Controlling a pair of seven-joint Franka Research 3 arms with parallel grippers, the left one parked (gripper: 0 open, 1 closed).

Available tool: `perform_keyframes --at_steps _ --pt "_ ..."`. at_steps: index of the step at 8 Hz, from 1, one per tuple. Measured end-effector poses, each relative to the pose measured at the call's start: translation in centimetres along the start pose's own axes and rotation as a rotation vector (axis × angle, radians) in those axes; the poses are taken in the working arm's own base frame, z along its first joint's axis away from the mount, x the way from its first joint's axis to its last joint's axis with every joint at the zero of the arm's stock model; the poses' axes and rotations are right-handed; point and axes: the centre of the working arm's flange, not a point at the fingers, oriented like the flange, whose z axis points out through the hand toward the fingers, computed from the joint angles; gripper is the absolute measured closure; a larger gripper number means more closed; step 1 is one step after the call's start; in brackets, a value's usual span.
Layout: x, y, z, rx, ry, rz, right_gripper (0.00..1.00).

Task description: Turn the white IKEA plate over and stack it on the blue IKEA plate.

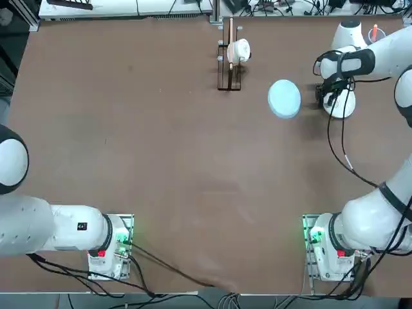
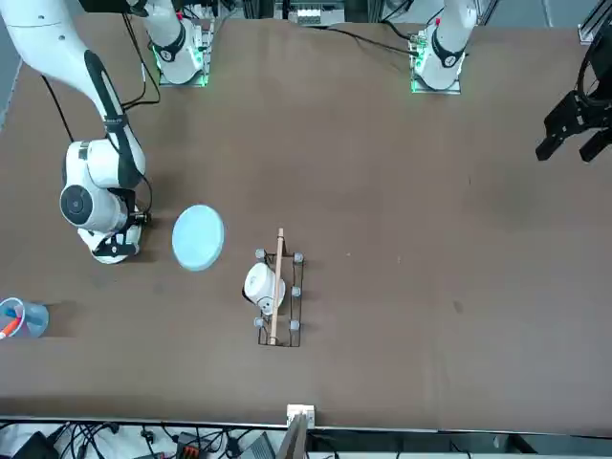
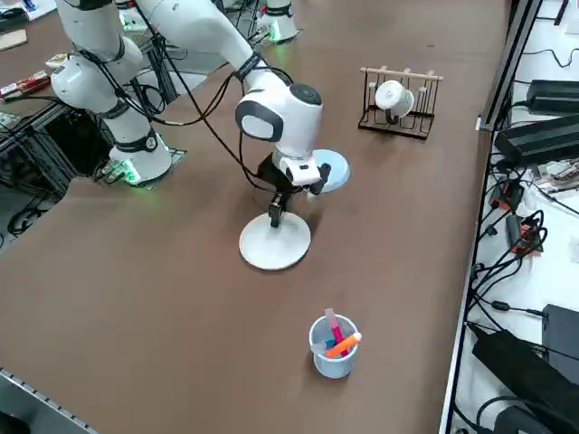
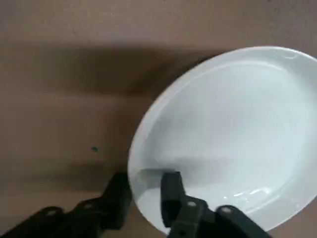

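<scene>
The right gripper (image 4: 143,201) is down at the white IKEA plate (image 4: 233,139), which lies right side up on the brown table (image 1: 161,167). In the wrist view its two black fingers (image 4: 171,196) straddle the plate's rim — one outside the edge, the other inside over the shallow bowl — with only a narrow gap between them and the rim in that gap. The frames do not settle whether the pads have actually clamped the rim, so I cannot tell if the plate is grasped or merely bracketed.

Working across the top view from left to right: a small wooden rack (image 1: 228,64) holding a white cup (image 1: 239,50) stands well apart from the fingers, toward the table's far edge. Next comes the blue IKEA plate (image 1: 284,98), flat on the table and just beside the white plate, the two not touching. Then the gripper and the white plate under it, partly hidden there by the wrist.

In the side view a clear blue cup (image 3: 333,345) with coloured markers stands on the opposite side of the white plate from the blue one, apart from the fingers. Nothing lies on the bare tabletop between the two plates.
</scene>
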Motion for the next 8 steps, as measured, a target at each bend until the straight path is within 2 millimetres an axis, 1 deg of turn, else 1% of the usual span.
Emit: perform_keyframes --at_steps 1,2,3,5,6,7,8 --pt "0.1 -0.1 -0.2 -0.001 0.000 -0.001 0.87" --pt "0.1 0.0 -0.3 -0.007 -0.011 -0.002 0.94" --pt "0.2 0.1 -0.6 -0.012 -0.025 -0.003 0.97" --pt "0.6 0.2 -1.7 -0.023 -0.054 -0.004 0.98" --pt "1.0 0.3 -3.2 -0.033 -0.082 -0.003 0.98" --pt "1.5 0.3 -5.7 -0.048 -0.125 0.000 0.98" --pt "2.0 -0.4 -9.3 -0.043 -0.158 0.005 0.98"
